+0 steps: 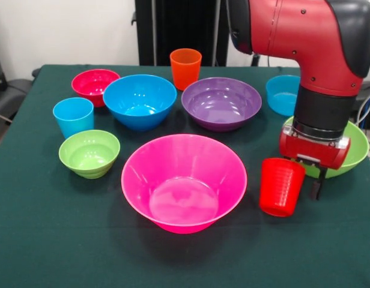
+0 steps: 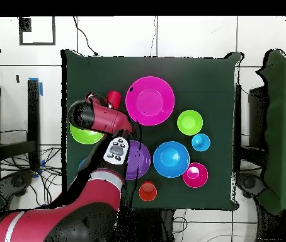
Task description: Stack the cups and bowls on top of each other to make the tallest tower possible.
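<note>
With the jaws spread at the red cup's rim, sink lower, centre on it, then close gently.

three cups (image 1: pixel 282 186), seven bowls (image 1: pixel 184 182), one tablecloth (image 1: pixel 47 240)

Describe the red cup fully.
The red cup is a small glossy plastic tumbler, tapered and faintly ribbed, widest at its top rim. It looks slightly tilted and seems to be held at its rim by the hand, whose dark fingers reach down beside it. It sits right of the pink bowl and in front of a green bowl, over the green cloth. Nothing visible inside.
</note>
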`<state>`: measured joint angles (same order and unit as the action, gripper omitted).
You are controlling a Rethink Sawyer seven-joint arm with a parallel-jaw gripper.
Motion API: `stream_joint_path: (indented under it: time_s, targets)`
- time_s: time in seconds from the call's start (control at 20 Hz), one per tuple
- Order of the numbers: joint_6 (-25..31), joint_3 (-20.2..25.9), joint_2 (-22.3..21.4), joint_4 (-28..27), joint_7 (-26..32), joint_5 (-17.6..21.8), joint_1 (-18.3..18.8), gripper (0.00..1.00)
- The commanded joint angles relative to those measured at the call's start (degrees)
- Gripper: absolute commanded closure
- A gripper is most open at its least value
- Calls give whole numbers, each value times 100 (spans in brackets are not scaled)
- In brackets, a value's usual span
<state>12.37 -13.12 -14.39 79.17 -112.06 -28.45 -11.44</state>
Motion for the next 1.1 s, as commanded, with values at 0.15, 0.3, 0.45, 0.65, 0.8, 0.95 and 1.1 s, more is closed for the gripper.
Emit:
stream_joint_path:
  time_s: [0.15,0.3,0.45,0.65,0.8,0.95,1.1]
  targets:
    - [383,413,-194,243,-339,465,272,0]
    - [361,453,-284,343,-282,564,352,0]
    - [378,417,-333,331,-309,635,392,0]
    - [393,285,-352,235,-399,681,344,0]
    - [424,183,-297,108,-469,671,275,0]
    - [405,201,-272,103,-500,666,265,0]
    - [394,168,-239,89,-527,650,244,0]
